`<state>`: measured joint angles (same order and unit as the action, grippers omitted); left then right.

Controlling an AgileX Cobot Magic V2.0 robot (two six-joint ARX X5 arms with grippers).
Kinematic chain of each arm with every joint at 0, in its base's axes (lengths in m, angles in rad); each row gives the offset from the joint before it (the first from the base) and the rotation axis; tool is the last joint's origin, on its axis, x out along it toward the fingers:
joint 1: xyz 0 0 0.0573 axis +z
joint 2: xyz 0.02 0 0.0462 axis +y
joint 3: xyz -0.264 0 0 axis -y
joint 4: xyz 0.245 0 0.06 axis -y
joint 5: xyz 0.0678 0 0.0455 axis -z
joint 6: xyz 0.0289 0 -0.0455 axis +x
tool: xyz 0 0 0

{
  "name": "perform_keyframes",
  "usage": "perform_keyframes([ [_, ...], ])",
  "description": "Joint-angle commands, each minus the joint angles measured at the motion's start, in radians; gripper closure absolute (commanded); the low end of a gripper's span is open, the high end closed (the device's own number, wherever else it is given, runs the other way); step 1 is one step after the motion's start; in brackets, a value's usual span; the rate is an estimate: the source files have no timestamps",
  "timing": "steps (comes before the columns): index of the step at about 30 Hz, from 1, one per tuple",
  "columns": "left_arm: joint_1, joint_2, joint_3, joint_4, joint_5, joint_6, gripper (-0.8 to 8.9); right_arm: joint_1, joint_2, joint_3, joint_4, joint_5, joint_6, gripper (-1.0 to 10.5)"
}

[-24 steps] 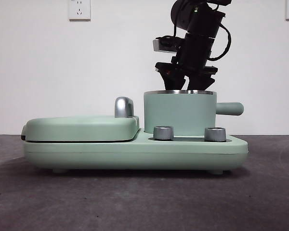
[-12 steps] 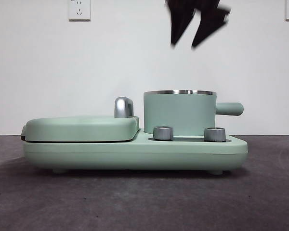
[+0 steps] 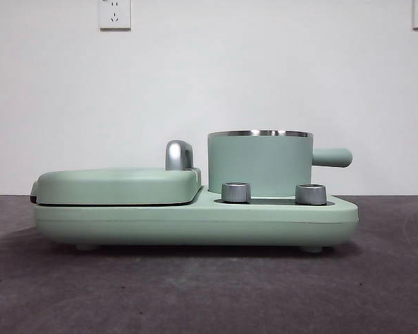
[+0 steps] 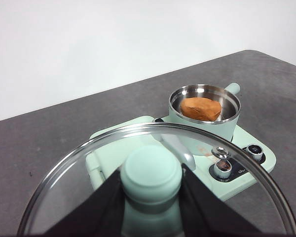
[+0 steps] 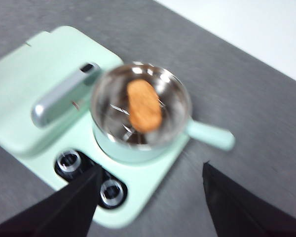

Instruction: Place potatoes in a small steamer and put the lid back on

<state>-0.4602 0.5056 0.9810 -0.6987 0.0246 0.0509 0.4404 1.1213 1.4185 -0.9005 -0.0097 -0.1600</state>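
The small steamer (image 3: 260, 163), a mint-green pot with a steel rim and a stubby side handle, stands on the right of the green cooker base. The orange-brown potato (image 4: 201, 108) lies inside it; it also shows in the right wrist view (image 5: 144, 105). My left gripper (image 4: 151, 197) is shut on the mint-green knob of the glass lid (image 4: 79, 163) and holds it high, away from the pot. My right gripper (image 5: 150, 190) is open and empty, high above the steamer (image 5: 140, 116). Neither gripper shows in the front view.
The flat mint-green griddle (image 3: 118, 185) with its chrome handle (image 3: 179, 154) sits left of the pot on the same base (image 3: 195, 219). Two steel dials (image 3: 236, 192) stand in front of the pot. The dark table lies all around.
My right gripper rose from the pot's rim and left the front view at the top. The pot and griddle have not moved.
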Motion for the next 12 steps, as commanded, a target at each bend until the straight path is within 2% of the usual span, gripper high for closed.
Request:
perform_keyframes([
  [1,-0.005,0.014,0.016,0.040,0.003,-0.011,7.99,0.007,-0.109,-0.092,0.008,0.046,-0.005,6.3],
  [4,-0.005,0.035,0.016,0.041,0.037,-0.011,7.99,0.006,-0.219,-0.203,-0.001,0.089,-0.009,6.3],
  [7,-0.005,0.064,0.016,0.043,0.069,-0.011,7.99,0.001,-0.321,-0.310,-0.014,0.100,-0.035,6.3],
  [12,-0.005,0.128,0.016,0.096,0.131,-0.011,7.99,-0.005,-0.459,-0.453,-0.025,0.123,-0.034,6.2],
])
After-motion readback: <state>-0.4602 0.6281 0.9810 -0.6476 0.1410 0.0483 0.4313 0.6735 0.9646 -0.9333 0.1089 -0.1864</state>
